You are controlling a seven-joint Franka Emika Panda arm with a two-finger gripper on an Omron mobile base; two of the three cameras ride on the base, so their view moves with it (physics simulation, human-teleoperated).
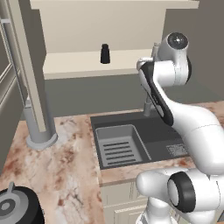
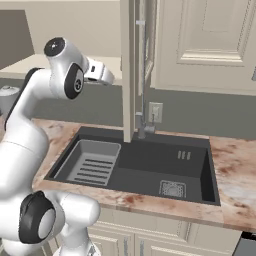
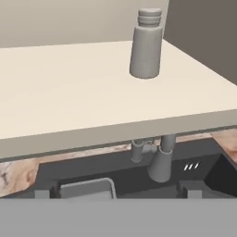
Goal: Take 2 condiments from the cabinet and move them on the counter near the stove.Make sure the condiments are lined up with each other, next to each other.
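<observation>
On the cabinet shelf [image 3: 69, 92] stands the pale grey-beige condiment shaker [image 3: 146, 46], upright near the shelf's right end, straight ahead of my gripper [image 3: 115, 193] and a little above it. My gripper is open and holds nothing; its fingertips [image 3: 41, 194] stand wide apart, short of the shelf's front edge. The black condiment shaker [image 1: 105, 54] stands upright further left on the same cabinet shelf [image 1: 74, 63], apart from my hand [image 1: 145, 64]. The veined counter [image 1: 65, 153] lies below. A dark corner [image 2: 247, 246] shows at the bottom right of the right base view; I cannot tell whether it is the stove.
A dark grey sink [image 1: 131, 142] with a ribbed basin and a faucet [image 2: 142, 125] lies directly under the shelf. The cabinet's tall side panel [image 2: 128, 70] hangs to the right of my hand. A round dark pot [image 1: 17, 208] sits at the counter's near left.
</observation>
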